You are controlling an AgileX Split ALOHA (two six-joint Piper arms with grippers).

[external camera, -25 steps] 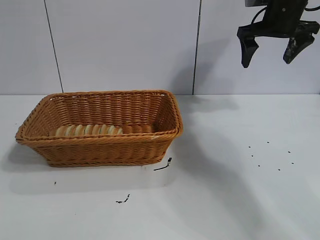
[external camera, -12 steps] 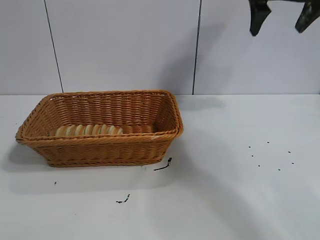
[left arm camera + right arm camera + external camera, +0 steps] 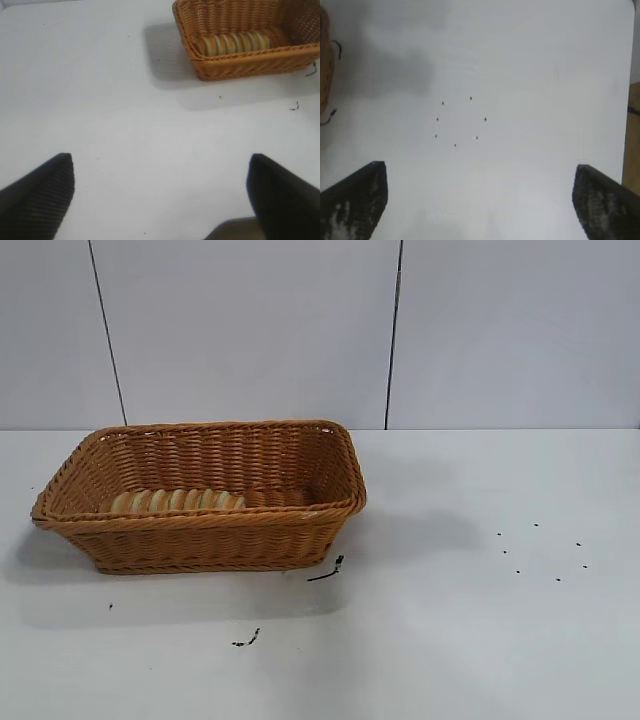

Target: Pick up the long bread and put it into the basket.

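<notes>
Change since earlier frame: right gripper (image 3: 480,200), then hanging high at the exterior view's upper right, is now gone from that view; bread and basket unmoved.
Long bread (image 3: 177,501): lies inside the basket (image 3: 200,540), on its floor against the near wall, toward the left half.
Bread axis: long axis runs left to right in the exterior view, parallel to the basket's long walls; ridges cross it; lies flat.
Basket: sits on the white table (image 3: 480,640), left of centre; two small dark scraps on the table just in front of it.
Right gripper: fingers spread wide, nothing between them; looks down on bare table with a ring of small dark dots, basket edge just at the frame's side.
Left gripper (image 3: 160,195): fingers spread, empty, well apart from the basket.
Task status (judgement): placement looks done.
Risk: little left; an arm swinging back across could clip the braided rim and shove the basket.
</notes>
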